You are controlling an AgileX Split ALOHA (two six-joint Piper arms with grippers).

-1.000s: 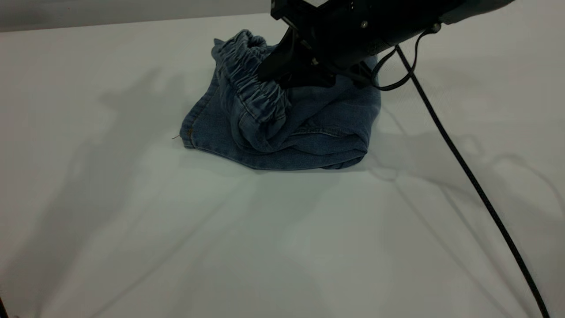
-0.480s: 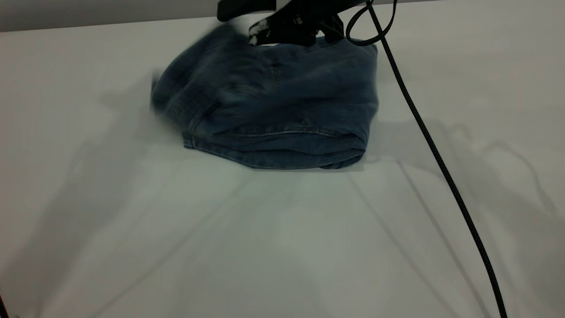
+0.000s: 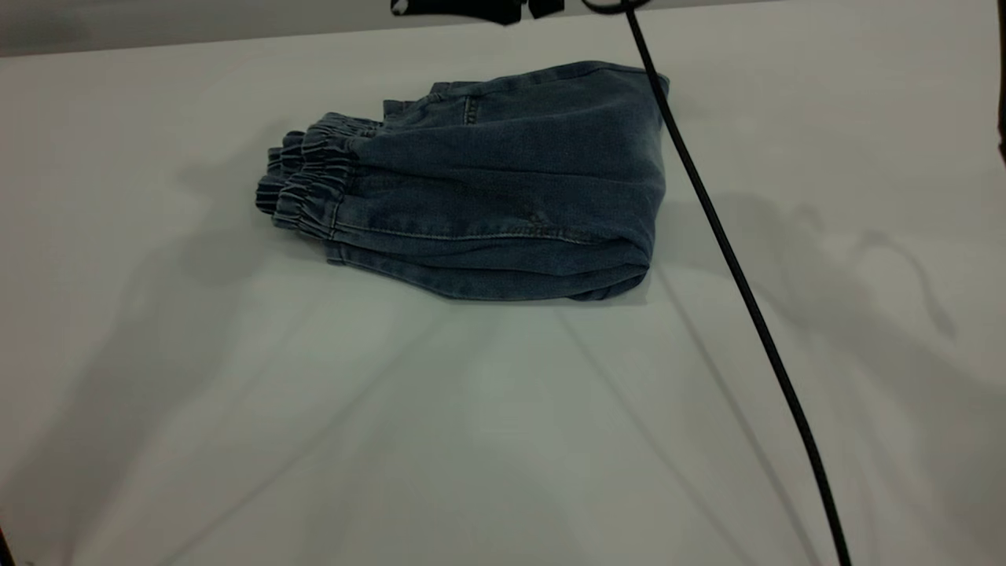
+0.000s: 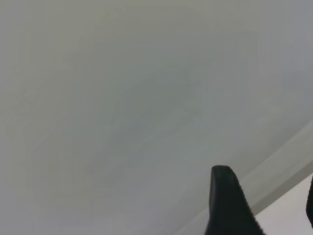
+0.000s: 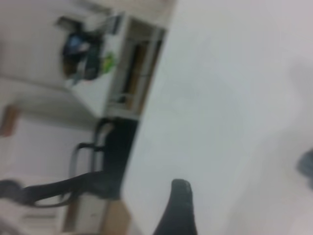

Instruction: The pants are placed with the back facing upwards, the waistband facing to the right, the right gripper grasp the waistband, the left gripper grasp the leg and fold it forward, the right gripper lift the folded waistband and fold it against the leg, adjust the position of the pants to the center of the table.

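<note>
The blue denim pants (image 3: 503, 181) lie folded on the white table (image 3: 503, 440), left of centre toward the far side. The gathered elastic waistband (image 3: 314, 181) is at the bundle's left end, on top. The leg is hidden under the fold. Only a black sliver of my right gripper (image 3: 471, 8) shows at the top edge, above and behind the pants and clear of them. In the right wrist view a single finger (image 5: 180, 205) hangs over bare table with nothing against it. My left gripper (image 4: 266, 183) is open over the table's edge, holding nothing.
A black cable (image 3: 731, 259) runs from the top edge down to the lower right, passing the pants' right end. Off the table, the right wrist view shows a cabinet (image 5: 132, 68) and a chair (image 5: 83, 181). Bare tabletop surrounds the pants.
My right gripper let go of the waistband and rose out of the top of the view. The waistband fell over to the left, and the pants now lie flat in a fold.
</note>
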